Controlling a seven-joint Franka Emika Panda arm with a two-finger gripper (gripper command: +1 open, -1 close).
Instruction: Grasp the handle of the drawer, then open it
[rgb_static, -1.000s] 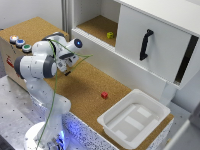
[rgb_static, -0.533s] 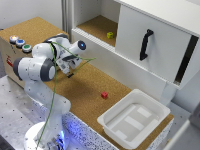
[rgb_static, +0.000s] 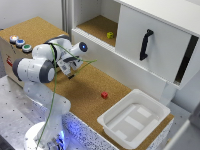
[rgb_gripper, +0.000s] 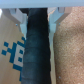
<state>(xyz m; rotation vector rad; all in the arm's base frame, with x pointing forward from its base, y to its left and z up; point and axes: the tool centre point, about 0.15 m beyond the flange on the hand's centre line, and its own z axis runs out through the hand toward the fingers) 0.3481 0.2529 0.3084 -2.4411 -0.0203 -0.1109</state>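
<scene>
Surface: we see a cork-topped bench (rgb_static: 90, 92) under everything, with a speckled grey floor plate (rgb_static: 12, 110) at the arm's foot.
Landmark: we place the rest from the white plastic tub (rgb_static: 134, 119), which sits nearest the camera on the cork's near corner, towards the exterior view's right.
Red block: we find a small red cube (rgb_static: 104, 95) on the cork just beyond the tub, on its left in the exterior view.
Arm: we see the white Panda arm (rgb_static: 37, 70) well left of the tub in the exterior view, folded low over the cork.
Gripper: we find the gripper (rgb_static: 69, 73) well apart from the tub; in the wrist view its two pale fingers (rgb_gripper: 19, 17) stand spread with a dark object held between them.
Buttons: we count three coloured push buttons (rgb_static: 20, 43) on a box at the far left edge.
Low panel: we see a long handleless white panel (rgb_static: 115, 62) behind the tub.
Yellow object: we see a small yellow thing (rgb_static: 110, 35) in the open shelf bay behind that panel.
Drawer: we see the drawer (rgb_static: 155, 47) above and behind the tub, a flat white front.
Handle: we see the handle (rgb_static: 145, 44), a black upright bar on that front, far from the gripper and untouched.
</scene>
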